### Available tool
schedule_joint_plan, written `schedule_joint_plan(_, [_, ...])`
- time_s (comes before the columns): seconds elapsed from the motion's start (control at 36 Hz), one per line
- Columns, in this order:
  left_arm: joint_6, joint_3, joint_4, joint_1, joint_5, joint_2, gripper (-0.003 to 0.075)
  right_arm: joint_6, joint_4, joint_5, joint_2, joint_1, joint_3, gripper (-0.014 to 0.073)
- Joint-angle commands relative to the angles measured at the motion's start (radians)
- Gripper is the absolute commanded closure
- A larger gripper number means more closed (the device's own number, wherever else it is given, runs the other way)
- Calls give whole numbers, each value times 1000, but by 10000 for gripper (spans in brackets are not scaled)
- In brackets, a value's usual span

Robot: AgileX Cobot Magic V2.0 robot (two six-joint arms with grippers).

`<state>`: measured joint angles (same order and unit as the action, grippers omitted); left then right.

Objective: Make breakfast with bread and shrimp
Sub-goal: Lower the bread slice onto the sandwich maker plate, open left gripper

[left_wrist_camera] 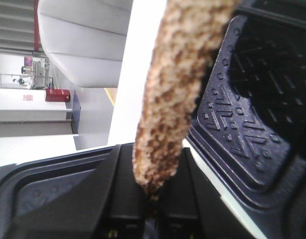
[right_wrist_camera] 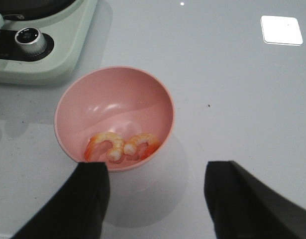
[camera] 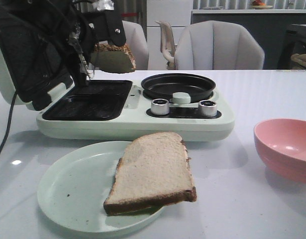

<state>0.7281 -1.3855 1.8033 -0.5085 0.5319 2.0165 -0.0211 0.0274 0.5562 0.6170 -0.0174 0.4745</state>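
My left gripper is shut on one bread slice and holds it in the air above the black grill plate of the pale green breakfast maker. In the left wrist view the slice shows edge-on, pinched between my fingers. A second bread slice lies on the pale green plate at the front. Two shrimp lie in the pink bowl. My right gripper is open and empty, hovering above the table just beside the bowl; it does not show in the front view.
The breakfast maker's lid stands open at the left. Its round black pan and two silver knobs are on the right side. The pink bowl sits at the table's right. Chairs stand behind the table.
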Motion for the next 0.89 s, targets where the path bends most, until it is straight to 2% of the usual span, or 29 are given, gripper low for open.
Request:
schedule_joint_plan(0.0, [16,-75,52,24,63,-2,619,-7,1,-70,8,1,30,69])
schedule_joint_plan(0.19, [16,-78,52,40,48,22,617,-7,1,-70,8,1,30,69])
schedule_joint_plan(0.28, [16,-78,52,44,37,26,591,-7,1,-70,8,1,30,69])
schedule_joint_plan(0.33, [16,-71,52,48,10,26,538,-7,1,-70,8,1,30,69])
schedule_joint_plan(0.47, [16,-38,52,51,-1,26,328,-7,1,-70,8,1,30,69])
schedule_joint_plan(0.53, [16,-26,52,51,3,26,286,-7,1,-70,8,1,30,69])
schedule_joint_plan(0.86, [16,63,52,51,-54,-58,273,-7,1,-70,8,1,30,69])
